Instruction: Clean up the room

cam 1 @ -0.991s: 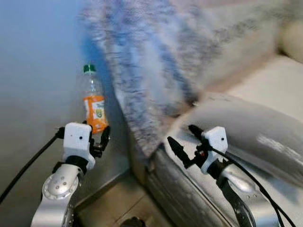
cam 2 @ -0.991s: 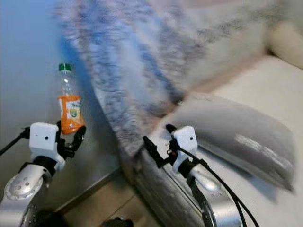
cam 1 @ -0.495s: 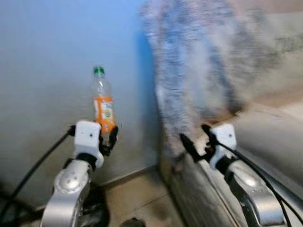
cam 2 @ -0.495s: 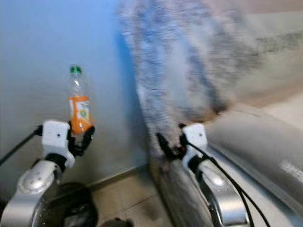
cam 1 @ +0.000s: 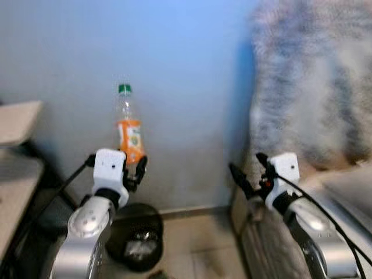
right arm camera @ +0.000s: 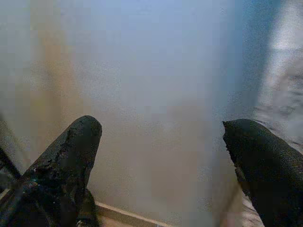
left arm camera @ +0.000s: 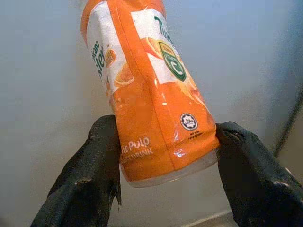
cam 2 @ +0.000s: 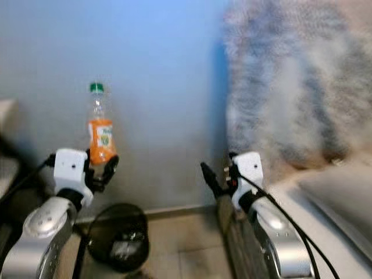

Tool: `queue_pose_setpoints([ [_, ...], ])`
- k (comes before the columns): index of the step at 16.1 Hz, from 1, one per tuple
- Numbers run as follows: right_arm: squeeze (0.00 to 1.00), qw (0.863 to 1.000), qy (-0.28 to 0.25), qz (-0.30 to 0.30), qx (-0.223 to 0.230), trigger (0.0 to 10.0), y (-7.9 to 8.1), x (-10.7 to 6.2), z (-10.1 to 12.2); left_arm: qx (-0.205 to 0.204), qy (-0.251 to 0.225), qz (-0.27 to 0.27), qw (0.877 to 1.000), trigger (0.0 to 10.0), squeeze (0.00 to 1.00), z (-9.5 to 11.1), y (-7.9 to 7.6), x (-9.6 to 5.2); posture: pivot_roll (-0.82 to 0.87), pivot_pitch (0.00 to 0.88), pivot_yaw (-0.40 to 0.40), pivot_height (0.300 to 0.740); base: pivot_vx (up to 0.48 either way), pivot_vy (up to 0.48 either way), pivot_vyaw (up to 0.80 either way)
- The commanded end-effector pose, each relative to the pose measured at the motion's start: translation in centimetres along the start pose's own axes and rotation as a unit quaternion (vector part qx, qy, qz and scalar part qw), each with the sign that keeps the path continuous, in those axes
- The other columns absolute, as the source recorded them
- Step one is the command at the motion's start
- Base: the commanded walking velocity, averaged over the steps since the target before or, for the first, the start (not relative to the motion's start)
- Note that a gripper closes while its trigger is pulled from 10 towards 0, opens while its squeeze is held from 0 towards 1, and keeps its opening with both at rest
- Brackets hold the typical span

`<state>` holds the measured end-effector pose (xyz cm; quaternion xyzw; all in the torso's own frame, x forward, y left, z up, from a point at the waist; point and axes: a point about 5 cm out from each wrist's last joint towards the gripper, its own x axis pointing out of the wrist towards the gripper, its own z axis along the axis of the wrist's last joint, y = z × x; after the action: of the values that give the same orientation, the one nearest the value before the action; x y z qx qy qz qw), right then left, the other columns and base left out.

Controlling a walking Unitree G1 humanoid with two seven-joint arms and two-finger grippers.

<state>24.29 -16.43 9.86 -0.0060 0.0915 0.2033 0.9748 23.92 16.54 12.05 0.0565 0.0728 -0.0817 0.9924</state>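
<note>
The left gripper (cam 1: 136, 168) is raised in front of a plain blue-grey wall (cam 1: 186, 64), and its jaws are clamped on the base of a plastic bottle (cam 1: 129, 129), which stands nearly upright above the white wrist block. The bottle has a green cap (cam 1: 124, 88), a clear neck and an orange label. In the left wrist view the two black fingers (left arm camera: 90, 179) press against either side of the bottle's bottom end (the label there shows orange slices and a small green badge), and the bottle leans a little between them. Below that gripper, on the tiled floor (cam 1: 200, 244) by the wall, sits a round black bin (cam 1: 137, 238) with something pale inside, too blurred to tell. At the robot's far left is the edge of a pale surface (cam 1: 17, 119), with dark cables running under it. The right gripper (cam 1: 250, 174) is held up at about the same height, well apart from the bottle, with its jaws spread wide and nothing between them, the wall showing through the gap in the right wrist view. Behind and beside the right arm hangs a fuzzy grey-and-white blanket (cam 1: 314, 81), draped over a light-coloured sofa (cam 1: 349, 192).
</note>
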Motion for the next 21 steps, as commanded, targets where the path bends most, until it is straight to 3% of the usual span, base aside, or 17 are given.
queue_pose_setpoints([
  [1,0.00,1.000,-0.002,0.028,0.002,10.0,0.7,0.1,0.3,0.005,0.003,0.005,1.000,10.0,0.00,-0.2,0.2,-0.2,0.03,0.000,0.029,0.740,0.000,0.000,0.80],
  [2,0.00,0.999,0.005,0.049,0.004,10.0,1.0,0.1,0.1,0.002,0.003,0.003,1.000,10.0,0.00,-0.2,0.1,-0.3,0.03,0.000,0.030,0.740,0.000,0.000,0.80],
  [7,0.00,0.999,0.027,0.031,-0.017,10.0,0.7,0.2,-0.7,-0.005,0.002,-0.002,1.000,10.0,0.00,-0.4,0.2,-0.6,0.05,0.000,0.023,0.740,0.000,0.000,0.80],
  [9,0.00,0.999,0.027,0.019,-0.022,10.0,0.5,0.3,-0.7,-0.006,0.016,-0.006,1.000,10.0,0.00,-1.0,0.2,-0.7,0.05,0.000,0.020,0.740,0.244,0.000,0.00],
  [13,0.00,0.993,0.036,-0.015,-0.109,10.0,0.1,0.8,-1.2,-0.007,0.025,-0.017,1.000,10.0,0.00,-1.3,0.1,-0.9,0.05,0.000,0.019,0.740,0.253,0.000,0.00],
  [17,0.00,0.995,0.055,0.017,-0.078,10.0,0.4,0.8,-1.8,-0.003,0.027,-0.031,0.999,10.0,0.00,-1.4,-0.1,-0.8,0.06,0.000,0.018,0.740,0.287,0.000,0.20],
  [21,0.00,0.995,0.052,0.021,-0.077,10.0,0.4,0.6,-1.8,0.004,0.031,-0.045,0.999,10.0,0.00,-1.5,-0.2,-0.8,0.05,0.000,0.027,0.740,0.301,0.000,0.40],
])
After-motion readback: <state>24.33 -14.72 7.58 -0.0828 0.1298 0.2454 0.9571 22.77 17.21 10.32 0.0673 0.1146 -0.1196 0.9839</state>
